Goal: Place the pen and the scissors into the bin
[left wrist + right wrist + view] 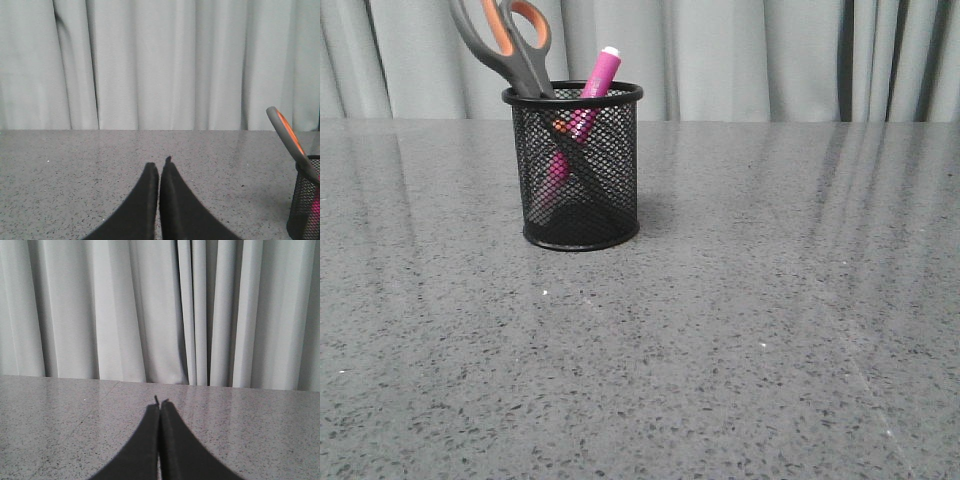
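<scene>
The black wire-mesh bin (580,170) stands upright on the grey table, left of centre in the front view. The scissors (505,45) stand in it blades down, grey and orange handles leaning out to the left. The magenta pen (592,90) stands in it too, whitish end up, leaning right. In the left wrist view the bin (305,200) and a scissors handle (290,142) show at one edge. My left gripper (160,167) is shut and empty, apart from the bin. My right gripper (160,405) is shut and empty over bare table. Neither gripper shows in the front view.
A speckled grey tabletop (740,330) fills the front view. A pale grey pleated curtain (770,50) hangs behind the table's far edge.
</scene>
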You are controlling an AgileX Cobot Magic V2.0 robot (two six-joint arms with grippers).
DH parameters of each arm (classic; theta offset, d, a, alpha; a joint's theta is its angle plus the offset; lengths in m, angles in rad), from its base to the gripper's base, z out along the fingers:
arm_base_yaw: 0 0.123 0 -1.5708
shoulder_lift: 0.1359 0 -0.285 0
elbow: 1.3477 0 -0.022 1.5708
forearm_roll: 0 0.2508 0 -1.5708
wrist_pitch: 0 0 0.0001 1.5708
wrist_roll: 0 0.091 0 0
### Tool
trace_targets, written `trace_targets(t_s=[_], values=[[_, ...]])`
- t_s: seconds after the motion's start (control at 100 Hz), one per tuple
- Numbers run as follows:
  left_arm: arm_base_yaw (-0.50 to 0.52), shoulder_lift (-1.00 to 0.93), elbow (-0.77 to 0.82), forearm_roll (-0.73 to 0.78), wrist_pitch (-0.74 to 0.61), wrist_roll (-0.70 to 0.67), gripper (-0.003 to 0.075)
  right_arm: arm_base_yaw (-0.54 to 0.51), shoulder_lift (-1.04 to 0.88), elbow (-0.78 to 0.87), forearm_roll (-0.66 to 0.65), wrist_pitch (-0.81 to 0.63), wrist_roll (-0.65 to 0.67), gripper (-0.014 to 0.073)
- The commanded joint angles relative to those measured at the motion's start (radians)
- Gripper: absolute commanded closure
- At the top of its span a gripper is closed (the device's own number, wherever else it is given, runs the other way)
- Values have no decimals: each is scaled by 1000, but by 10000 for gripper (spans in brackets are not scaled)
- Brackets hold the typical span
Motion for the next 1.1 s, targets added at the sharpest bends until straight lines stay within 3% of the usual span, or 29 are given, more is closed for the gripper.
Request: trace_targets(t_s=[0.0, 0.16, 0.52, 0.66, 1.09], values=[[4, 11, -27, 0, -76, -7, 741, -7, 4, -26, 8, -76, -2, 669], [4, -15, -18, 54, -14, -29, 741, -7, 4, -26, 8, -76, -2, 669], [9, -250, 213, 100, -39, -79, 741, -7, 4, -26, 8, -76, -2, 669], [9, -247, 276, 100, -91, -104, 741, -7, 4, -25, 8, -76, -2, 669], [9, -247, 274, 97, -94, -104, 741, -7, 4, -25, 8, -76, -2, 669]])
